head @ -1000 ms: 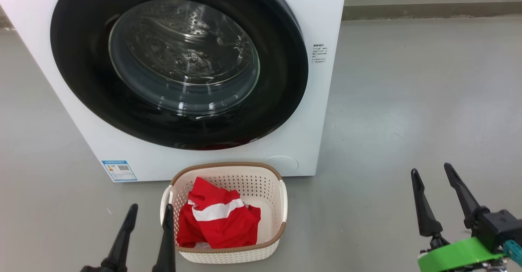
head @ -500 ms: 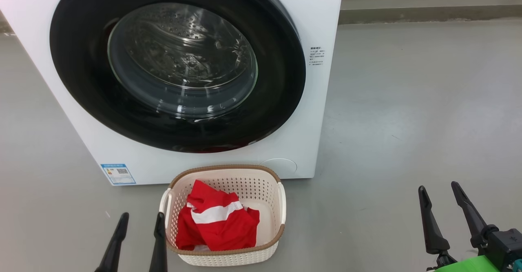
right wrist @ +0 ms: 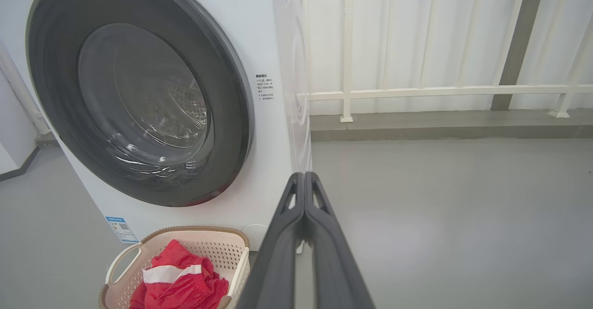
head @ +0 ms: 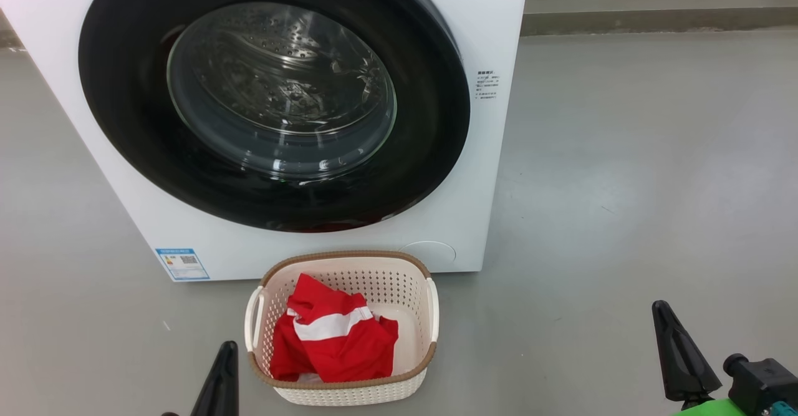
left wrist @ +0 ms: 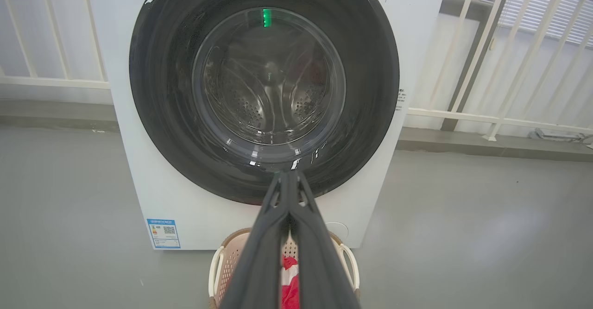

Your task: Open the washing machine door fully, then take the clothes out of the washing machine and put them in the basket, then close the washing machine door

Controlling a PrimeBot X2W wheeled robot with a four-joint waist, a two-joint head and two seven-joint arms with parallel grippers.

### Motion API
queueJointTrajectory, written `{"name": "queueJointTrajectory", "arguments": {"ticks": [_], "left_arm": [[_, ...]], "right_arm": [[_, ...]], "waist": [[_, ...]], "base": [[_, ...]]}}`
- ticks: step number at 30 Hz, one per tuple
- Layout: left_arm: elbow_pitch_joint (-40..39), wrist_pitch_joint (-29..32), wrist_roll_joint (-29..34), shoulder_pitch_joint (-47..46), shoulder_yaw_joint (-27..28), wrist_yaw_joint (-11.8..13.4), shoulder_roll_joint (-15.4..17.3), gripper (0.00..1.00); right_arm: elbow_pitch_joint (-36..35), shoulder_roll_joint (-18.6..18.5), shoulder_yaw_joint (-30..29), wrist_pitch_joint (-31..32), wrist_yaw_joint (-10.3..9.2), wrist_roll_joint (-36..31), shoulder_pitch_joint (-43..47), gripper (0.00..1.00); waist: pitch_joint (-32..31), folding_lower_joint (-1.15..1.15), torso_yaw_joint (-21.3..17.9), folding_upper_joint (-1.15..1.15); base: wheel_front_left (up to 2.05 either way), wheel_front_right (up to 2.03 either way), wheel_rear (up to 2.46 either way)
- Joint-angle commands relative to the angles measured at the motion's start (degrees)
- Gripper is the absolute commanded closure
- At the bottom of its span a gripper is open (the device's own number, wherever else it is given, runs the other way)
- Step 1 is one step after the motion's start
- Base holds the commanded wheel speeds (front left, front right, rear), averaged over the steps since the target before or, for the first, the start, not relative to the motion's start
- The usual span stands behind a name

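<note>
Head view first: the washing machine door (head: 274, 98) looks shut flush against the white washing machine (head: 492, 23). The clothes (head: 336, 341), one red bundle with a white stripe, sit in the basket (head: 349, 256) on the floor (head: 623, 154), right in front of the machine and just below the door's bottom edge. By our reckoning all three steps look done, so whatever comes next is probably just tucking the arms away.

Both grippers are pinched closed with nothing between the fingers. The wrist views make that plain, with each pair of dark fingers pressed together all the way to the tips.

Here's the bit that matters for any move. The left gripper (head: 225, 357) is held well above and back from the basket, with its fingers pointing up toward the door. The right gripper (head: 666, 319) is well apart from everything, out over bare floor to the right of the machine's front corner. So the left arm is clearly the nearer one to both basket and door. The basket's handles face left and right.

One small thing: there's a reddish glint at the bottom of the door's black rim. We can't tell for sure, but it looks like the clothes reflecting.
</note>
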Motion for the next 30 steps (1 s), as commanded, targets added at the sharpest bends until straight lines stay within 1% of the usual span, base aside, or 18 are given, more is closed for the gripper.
{"name": "queueJointTrajectory", "arguments": {"ticks": [1, 3, 8, 30], "left_arm": [[-1.2, 0.1, -1.5, -0.4, 0.4, -0.1, 0.1, 1.0], [-1.1, 0.4, -2.9, -0.5, 0.5, -0.2, 0.2, 1.0], [-0.6, 1.0, -6.3, -1.1, 0.7, -0.4, 0.4, 1.0], [1.8, 4.1, -21.3, -3.6, 1.7, -1.7, 1.0, 1.0]], "right_arm": [[-1.3, -0.3, 0.0, 0.3, -0.01, 1.8, -0.6, 1.0], [-1.2, -0.3, 0.0, 0.6, -0.01, 3.1, -0.8, 1.0], [-0.9, -0.4, 0.0, 1.5, -0.02, 6.4, -1.4, 1.0], [0.5, -0.7, 0.0, 5.2, -0.06, 20.7, -3.8, 1.0]], "waist": [[0.0, 0.05, 0.0, 0.0], [0.0, 0.08, 0.0, 0.0], [0.2, 0.0, 0.0, 0.0], [0.6, 0.0, 0.0, 0.0]], "base": [[0.0, 0.0, 0.0], [0.0, 0.0, 0.0], [0.0, 0.0, 0.0], [0.0, 0.0, 0.0]]}}
